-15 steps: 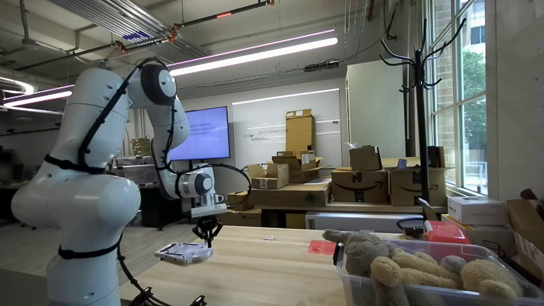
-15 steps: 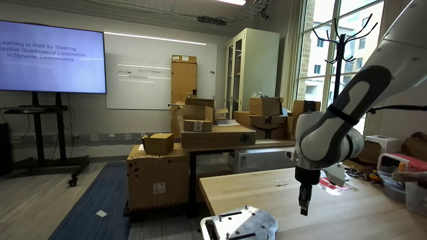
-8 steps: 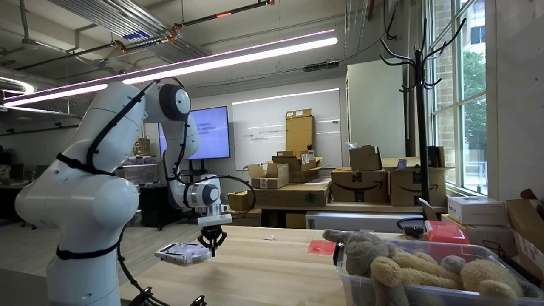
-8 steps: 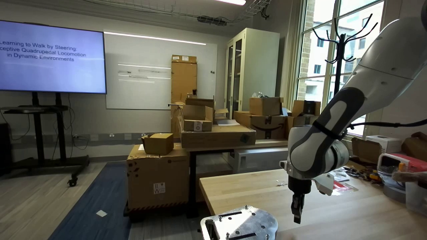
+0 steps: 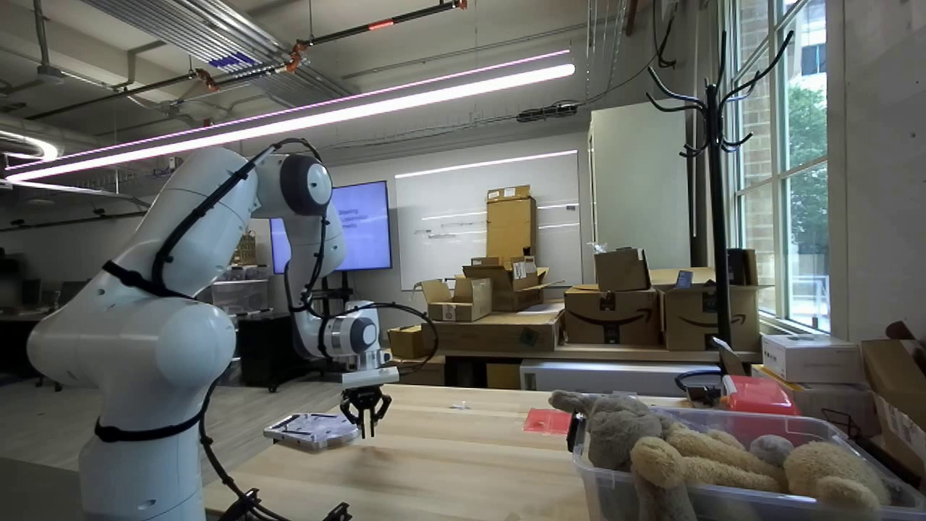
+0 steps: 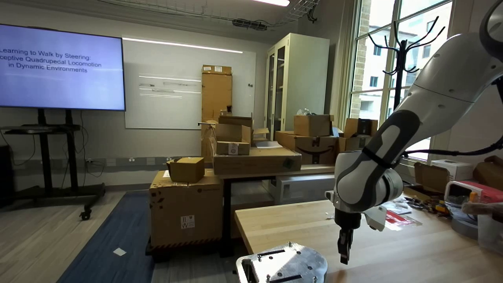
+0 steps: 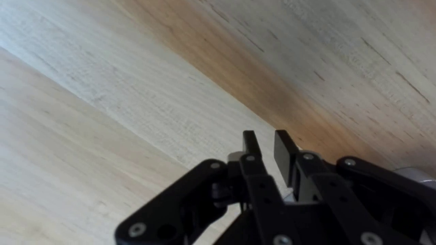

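Note:
My gripper (image 5: 368, 433) is black and points down above the pale wooden table (image 5: 463, 463). It also shows in an exterior view (image 6: 344, 261). In the wrist view the gripper (image 7: 265, 134) has its two fingers a small gap apart, with nothing between them but bare wood behind. The nearest thing is a silver metal plate (image 5: 311, 432) with slots and bolts, at the table edge near the arm's base. The plate also shows in an exterior view (image 6: 290, 261), apart from the gripper. A shiny rounded piece (image 7: 414, 175) shows at the wrist view's right edge.
A clear plastic bin (image 5: 600, 481) of plush toys (image 5: 731, 459) stands on the table. A red sheet (image 5: 548, 421) lies flat behind it; it also shows in an exterior view (image 6: 397, 220). Cardboard boxes (image 5: 611, 315) and a black coat rack (image 5: 716, 217) stand farther back.
The arm has moved down and a little sideways, bringing the gripper lower over the table, still just beside the metal plate. The two fingertips now show apart in an exterior view.

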`<state>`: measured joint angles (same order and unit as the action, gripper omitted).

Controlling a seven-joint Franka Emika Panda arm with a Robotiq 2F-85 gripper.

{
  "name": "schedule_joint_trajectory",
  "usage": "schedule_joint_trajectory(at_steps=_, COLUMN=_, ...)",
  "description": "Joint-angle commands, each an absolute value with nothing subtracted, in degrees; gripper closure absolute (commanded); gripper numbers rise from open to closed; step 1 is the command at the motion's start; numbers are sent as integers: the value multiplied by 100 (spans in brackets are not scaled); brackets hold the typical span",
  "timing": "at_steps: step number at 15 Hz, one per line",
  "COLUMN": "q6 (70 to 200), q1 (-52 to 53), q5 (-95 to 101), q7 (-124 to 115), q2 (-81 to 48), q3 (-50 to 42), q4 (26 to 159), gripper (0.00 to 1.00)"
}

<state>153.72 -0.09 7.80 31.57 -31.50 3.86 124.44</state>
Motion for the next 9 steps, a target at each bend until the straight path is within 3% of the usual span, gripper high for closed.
schedule_joint_trajectory(at_steps=1, q6=15286, q1=-154, q5=976, q7=3096, q2=-3175, q3=470, q4=12308, gripper=47)
schedule_joint_trajectory(at_steps=7, q6=15303, q1=-191, q5=1073, q7=3106, q2=-3153, q3=456, q4=12320, gripper=2)
schedule_joint_trajectory(at_steps=9, q6=15314, q1=-194, q5=1081, q7=3103, q2=-3150, q3=454, q4=12332, gripper=0)
